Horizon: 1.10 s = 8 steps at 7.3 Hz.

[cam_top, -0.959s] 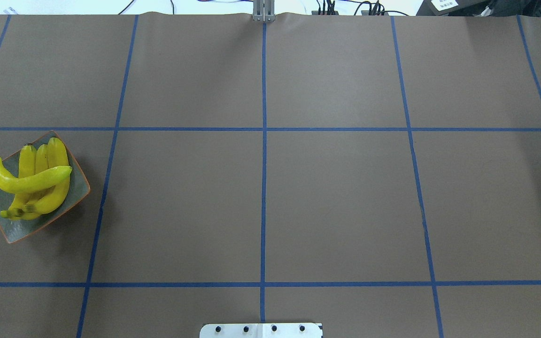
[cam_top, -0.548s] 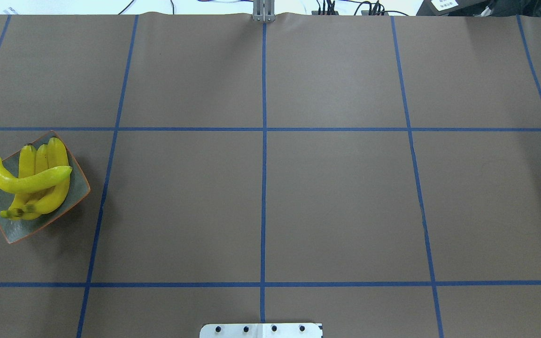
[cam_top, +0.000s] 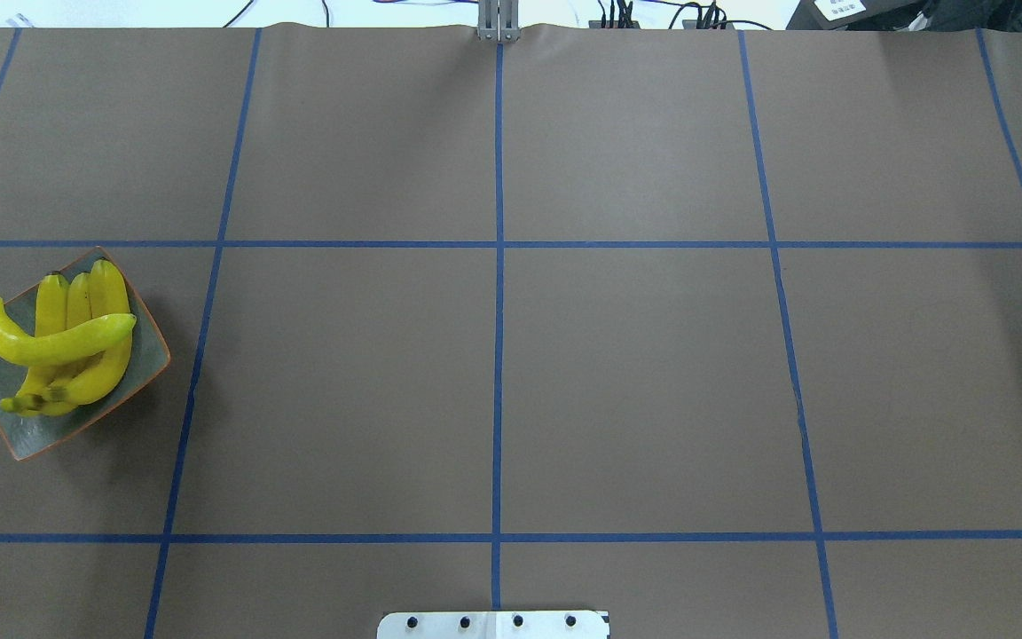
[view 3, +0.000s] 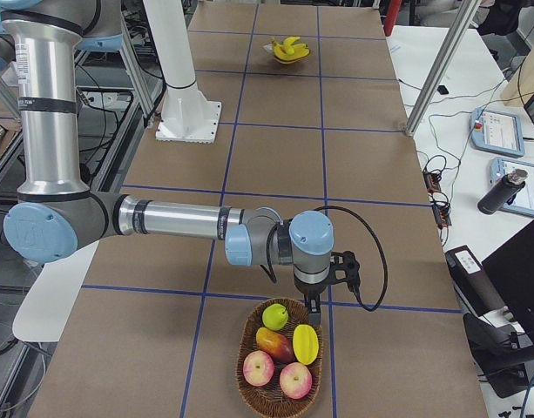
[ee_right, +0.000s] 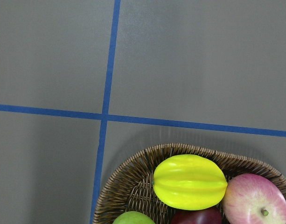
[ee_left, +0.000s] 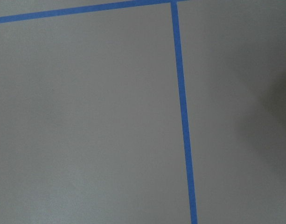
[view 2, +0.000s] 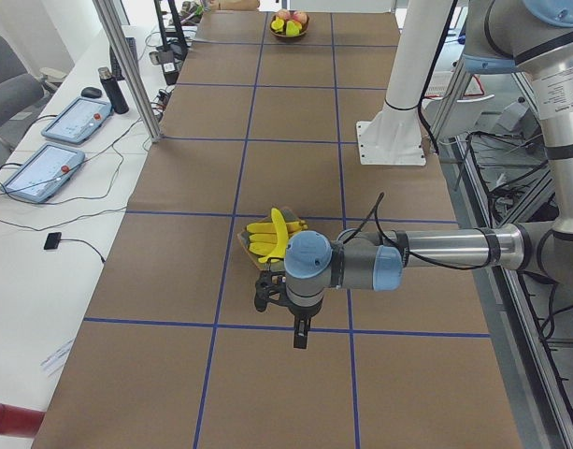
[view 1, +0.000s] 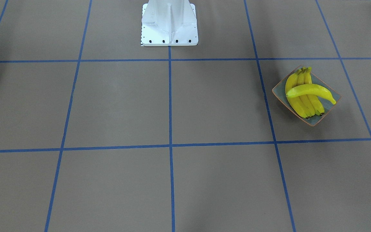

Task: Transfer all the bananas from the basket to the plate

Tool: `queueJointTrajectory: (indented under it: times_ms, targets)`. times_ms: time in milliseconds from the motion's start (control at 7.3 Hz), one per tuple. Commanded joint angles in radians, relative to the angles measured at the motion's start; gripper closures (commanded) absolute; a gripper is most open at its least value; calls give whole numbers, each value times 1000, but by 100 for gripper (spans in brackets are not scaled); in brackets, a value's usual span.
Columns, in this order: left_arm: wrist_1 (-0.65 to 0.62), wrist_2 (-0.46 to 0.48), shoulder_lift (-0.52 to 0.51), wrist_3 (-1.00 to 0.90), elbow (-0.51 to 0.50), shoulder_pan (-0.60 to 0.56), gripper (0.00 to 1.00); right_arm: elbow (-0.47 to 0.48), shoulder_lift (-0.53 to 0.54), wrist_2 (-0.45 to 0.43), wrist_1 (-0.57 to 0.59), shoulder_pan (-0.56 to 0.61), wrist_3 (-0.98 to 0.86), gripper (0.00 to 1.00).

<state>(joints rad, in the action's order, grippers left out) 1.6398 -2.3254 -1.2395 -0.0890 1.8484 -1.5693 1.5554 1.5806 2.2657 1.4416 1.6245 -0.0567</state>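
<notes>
Four smooth, bright yellow bananas (cam_top: 63, 342) lie on the plate (cam_top: 32, 435), three side by side and one curved across them. The plate is a shallow squarish dish, speckled grey-green with a thin orange rim, at the bench's (cam_top: 635, 373) left end. The left arm (view 2: 436, 251) reaches level over the bench, its wrist turned down just beside the plate. The right arm (view 3: 175, 218) stretches out likewise at the far end, wrist down over the edge of a woven wicker basket (view 3: 280, 402). Only the side views show the arms, and I cannot tell whether either arm's jaws are spread or pressed together. The right wrist view alone shows the basket's (ee_right: 129, 186) weave close up, with a ribbed yellow fruit (ee_right: 189, 182) and a pink apple (ee_right: 254, 200). Blue tape (cam_top: 498, 382) grids the brown paper covering.
</notes>
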Motion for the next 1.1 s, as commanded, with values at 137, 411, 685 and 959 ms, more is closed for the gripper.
queueJointTrajectory:
  times_ms: [137, 411, 685, 959]
  targets:
    - [0, 0, 0, 0, 5, 0, 0, 0, -1, -2, -1, 0, -2, 0]
    - [0, -2, -2, 0, 9, 2, 0, -1, -1, -2, -1, 0, -3, 0]
    - [0, -3, -2, 0, 15, 2, 0, -5, 1, -2, -1, 0, -3, 0]
    - [2, -2, -3, 0, 17, 2, 0, -5, 2, -2, -1, 0, -3, 0]
